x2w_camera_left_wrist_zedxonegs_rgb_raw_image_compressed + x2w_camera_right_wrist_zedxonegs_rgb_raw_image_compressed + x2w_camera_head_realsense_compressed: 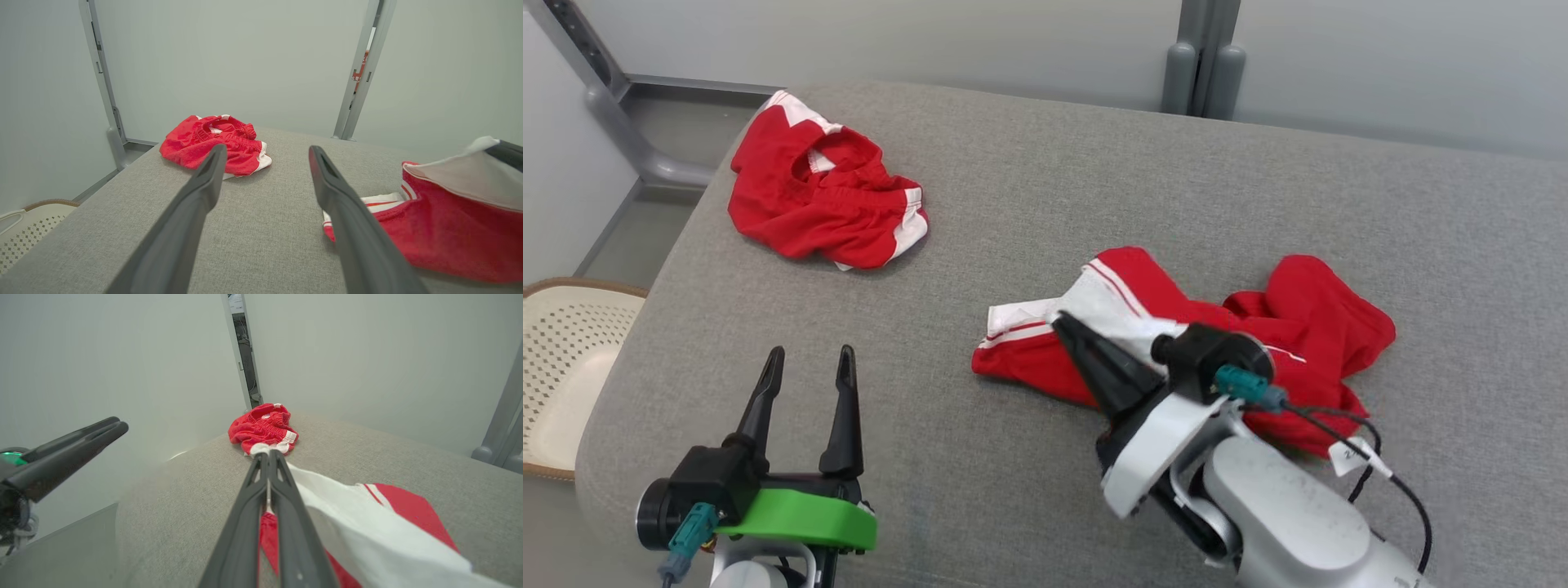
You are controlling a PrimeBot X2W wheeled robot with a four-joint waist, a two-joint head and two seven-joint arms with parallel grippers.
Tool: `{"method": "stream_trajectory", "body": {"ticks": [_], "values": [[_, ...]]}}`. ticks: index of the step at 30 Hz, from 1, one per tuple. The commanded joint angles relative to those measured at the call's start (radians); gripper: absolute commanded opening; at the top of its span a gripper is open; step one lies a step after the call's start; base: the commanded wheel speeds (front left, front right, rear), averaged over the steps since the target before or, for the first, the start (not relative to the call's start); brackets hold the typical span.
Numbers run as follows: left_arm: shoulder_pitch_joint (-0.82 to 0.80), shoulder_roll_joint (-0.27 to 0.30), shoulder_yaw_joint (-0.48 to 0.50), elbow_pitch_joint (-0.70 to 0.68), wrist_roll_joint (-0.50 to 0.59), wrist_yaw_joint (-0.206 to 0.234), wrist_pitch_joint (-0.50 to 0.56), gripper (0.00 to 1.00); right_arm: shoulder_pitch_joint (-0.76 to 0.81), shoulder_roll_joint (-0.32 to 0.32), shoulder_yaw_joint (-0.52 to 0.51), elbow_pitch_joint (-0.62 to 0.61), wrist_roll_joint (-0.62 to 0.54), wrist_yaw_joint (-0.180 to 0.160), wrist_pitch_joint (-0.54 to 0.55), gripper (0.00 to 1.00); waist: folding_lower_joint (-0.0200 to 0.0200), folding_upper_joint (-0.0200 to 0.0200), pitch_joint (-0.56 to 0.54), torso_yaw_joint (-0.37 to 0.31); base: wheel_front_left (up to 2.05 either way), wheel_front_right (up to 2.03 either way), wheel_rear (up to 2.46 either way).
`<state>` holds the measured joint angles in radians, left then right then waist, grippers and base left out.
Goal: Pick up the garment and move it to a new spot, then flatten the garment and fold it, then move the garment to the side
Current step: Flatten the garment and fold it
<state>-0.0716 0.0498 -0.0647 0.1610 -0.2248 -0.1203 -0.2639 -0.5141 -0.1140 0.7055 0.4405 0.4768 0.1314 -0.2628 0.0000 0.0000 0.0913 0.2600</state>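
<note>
Two fingers pressed together: right gripper (1062, 322) clamps the white panel of the garment (1307, 318), centre-right of frame.
Crumpled garment lies long-axis left to right on the grey cushion (1094, 163), striped hem pointing frame-left; left gripper (810, 353), lower left, fingers apart.

Red shorts (1307, 327) with a white side panel and thin red stripes lay crumpled at centre-right of the head view, on the grey fabric surface (1094, 180). Red cloth bunched toward the right; a white-trimmed hem lay flat toward the left. The white panel stood raised off the surface in a taut peak, pinched between the closed fingers of the right gripper (1058, 320). In the left wrist view, the raised panel showed at the right edge.
</note>
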Motion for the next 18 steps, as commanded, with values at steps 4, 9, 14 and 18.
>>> {"method": "stream_trajectory", "body": {"ticks": [4, 9, 14, 18], "values": [[0.009, 0.001, 0.005, -0.004, 0.014, -0.004, -0.001, 1.0, 0.06, 0.031, 0.128, -0.026, 0.044, -0.001, -0.003, 0.0, 0.0, 0.0, -0.002, 0.038, 0.0, 0.0, 0.0], [0.012, 0.001, 0.009, -0.004, 0.013, -0.006, -0.001, 1.0, 0.107, 0.052, 0.257, 0.012, 0.104, -0.001, -0.003, 0.0, 0.0, 0.0, -0.004, 0.057, 0.0, 0.0, 0.0], [0.02, 0.001, 0.017, -0.005, 0.01, -0.006, -0.001, 1.0, 0.084, 0.057, 0.319, 0.051, 0.159, -0.001, -0.002, 1.0, 0.0, 0.0, -0.007, 0.052, 0.0, 0.0, 0.0], [0.023, 0.001, 0.02, -0.007, 0.012, -0.005, -0.001, 1.0, 0.052, 0.031, 0.25, 0.023, 0.139, -0.001, -0.002, 1.0, 0.0, 0.0, -0.011, 0.031, 0.0, 0.0, 0.0]]}}
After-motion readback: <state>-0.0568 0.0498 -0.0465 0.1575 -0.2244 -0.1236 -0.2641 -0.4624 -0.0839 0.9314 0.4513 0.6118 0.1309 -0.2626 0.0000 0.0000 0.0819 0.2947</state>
